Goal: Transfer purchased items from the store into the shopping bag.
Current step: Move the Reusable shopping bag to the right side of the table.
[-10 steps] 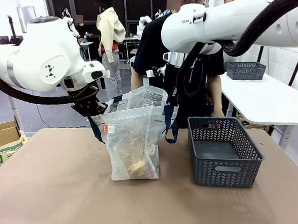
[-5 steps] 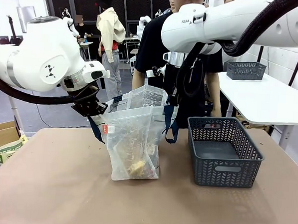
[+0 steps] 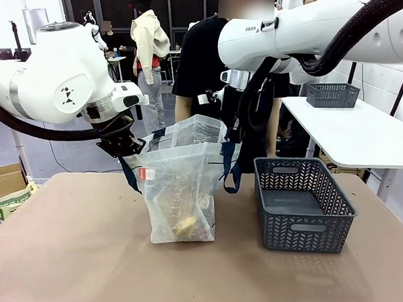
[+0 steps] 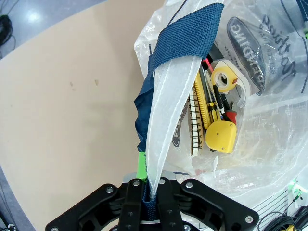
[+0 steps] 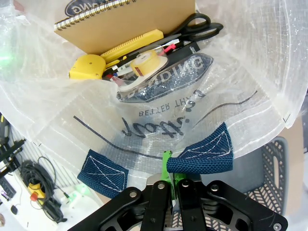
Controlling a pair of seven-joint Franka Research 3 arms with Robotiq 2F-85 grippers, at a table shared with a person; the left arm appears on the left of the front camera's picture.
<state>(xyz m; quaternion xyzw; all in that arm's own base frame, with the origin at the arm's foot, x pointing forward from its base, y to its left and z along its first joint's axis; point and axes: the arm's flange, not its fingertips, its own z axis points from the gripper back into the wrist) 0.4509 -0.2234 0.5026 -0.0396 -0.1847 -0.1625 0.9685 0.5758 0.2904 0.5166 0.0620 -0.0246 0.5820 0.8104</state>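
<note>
The person (image 3: 199,63) has drawn back from the empty basket (image 3: 303,204) at right, while the left claw (image 4: 151,186) and right claw (image 5: 171,182) each pinch the seemingly soft, light bag (image 3: 179,190) mid-table, best held by its straps (image 3: 231,173), items (image 4: 216,130) inside.

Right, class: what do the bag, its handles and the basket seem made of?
The shopping bag: translucent plastic, apparently grid-reinforced; contents show through. The strap handles: navy woven webbing, weave and stitching visible. The basket: probably moulded plastic, matte dark grey, slotted walls.
</note>
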